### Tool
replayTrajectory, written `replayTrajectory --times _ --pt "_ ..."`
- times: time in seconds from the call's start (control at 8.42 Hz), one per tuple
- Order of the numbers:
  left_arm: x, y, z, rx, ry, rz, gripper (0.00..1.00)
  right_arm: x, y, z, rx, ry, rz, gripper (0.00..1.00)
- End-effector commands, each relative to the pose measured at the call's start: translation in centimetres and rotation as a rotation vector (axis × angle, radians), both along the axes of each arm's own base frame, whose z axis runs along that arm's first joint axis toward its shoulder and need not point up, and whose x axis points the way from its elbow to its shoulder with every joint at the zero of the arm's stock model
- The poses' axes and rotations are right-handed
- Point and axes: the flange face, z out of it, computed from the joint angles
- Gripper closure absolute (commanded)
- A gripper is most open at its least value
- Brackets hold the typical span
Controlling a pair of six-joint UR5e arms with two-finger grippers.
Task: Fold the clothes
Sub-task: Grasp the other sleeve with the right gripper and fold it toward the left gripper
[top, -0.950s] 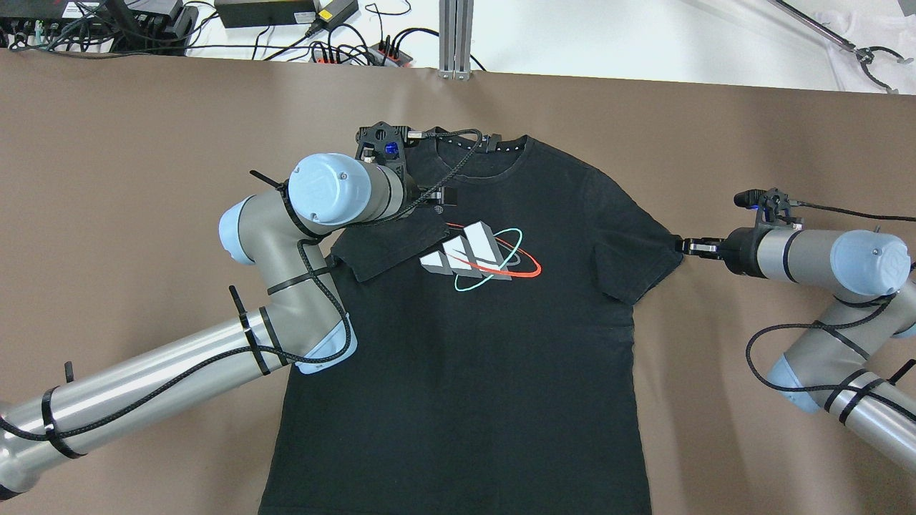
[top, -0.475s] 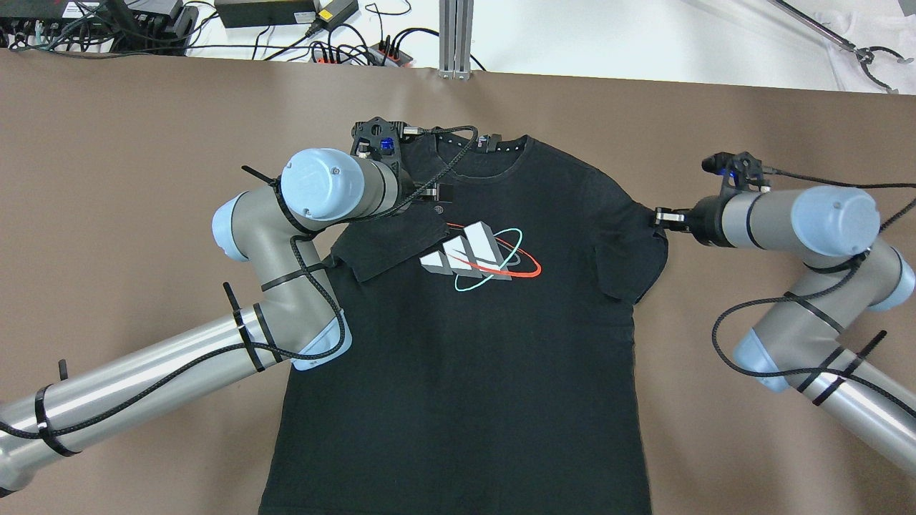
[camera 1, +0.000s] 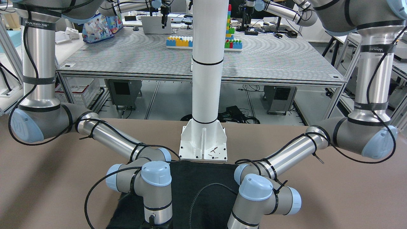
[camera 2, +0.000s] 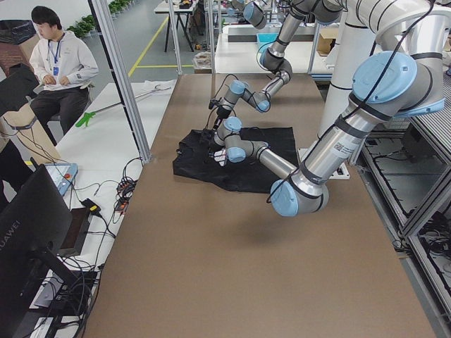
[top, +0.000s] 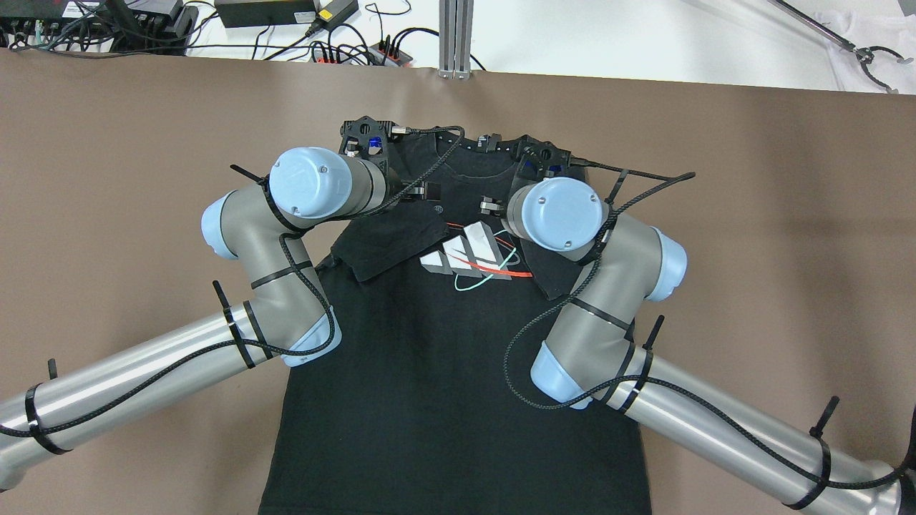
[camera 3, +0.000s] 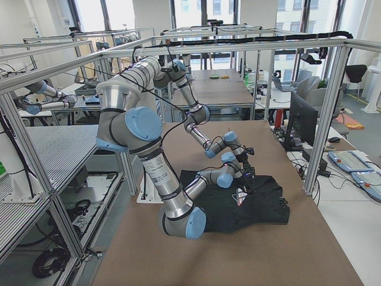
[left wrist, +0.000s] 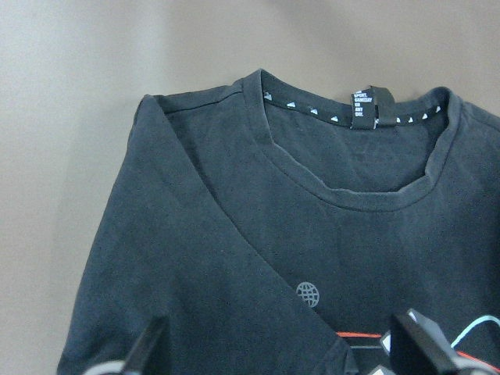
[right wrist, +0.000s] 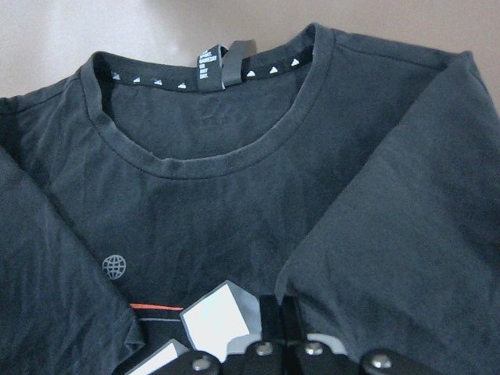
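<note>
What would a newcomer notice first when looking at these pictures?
A black T-shirt lies flat on the brown table, with a white, red and turquoise logo on its chest. Both arms bend in over the chest. The right gripper is shut on the right sleeve, which is folded inward, while the left gripper is open over the folded left sleeve.

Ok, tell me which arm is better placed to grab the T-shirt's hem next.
Left, probably. The left tool is open over the folded-in left sleeve; the right tool is shut on the right sleeve and must release first.
</note>
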Motion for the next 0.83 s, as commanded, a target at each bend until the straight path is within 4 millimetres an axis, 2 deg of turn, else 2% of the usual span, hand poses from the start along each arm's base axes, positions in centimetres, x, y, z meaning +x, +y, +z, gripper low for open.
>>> replayTrajectory --times 0.0,0.12,0.36,0.47,0.71 --pt "-0.1 -0.1 -0.1 0.001 0.001 -0.001 0.0 1.7 -0.9 3.9 0.08 0.048 -0.047 1.0" --pt "-0.1 -0.1 -0.1 0.0 0.002 -0.002 0.0 4.1 -1.9 6.5 0.084 0.04 -0.068 1.0" --pt "-0.1 -0.1 -0.3 0.002 0.004 -0.002 0.0 7.5 -4.2 8.1 0.115 0.075 -0.111 1.0" --pt "-0.1 -0.1 -0.3 0.003 0.003 -0.003 0.0 10.3 -5.5 10.0 0.114 0.094 -0.147 1.0" --pt "0.0 -0.1 -0.7 0.003 0.009 -0.002 0.0 10.3 -5.4 10.7 0.115 0.106 -0.168 1.0"
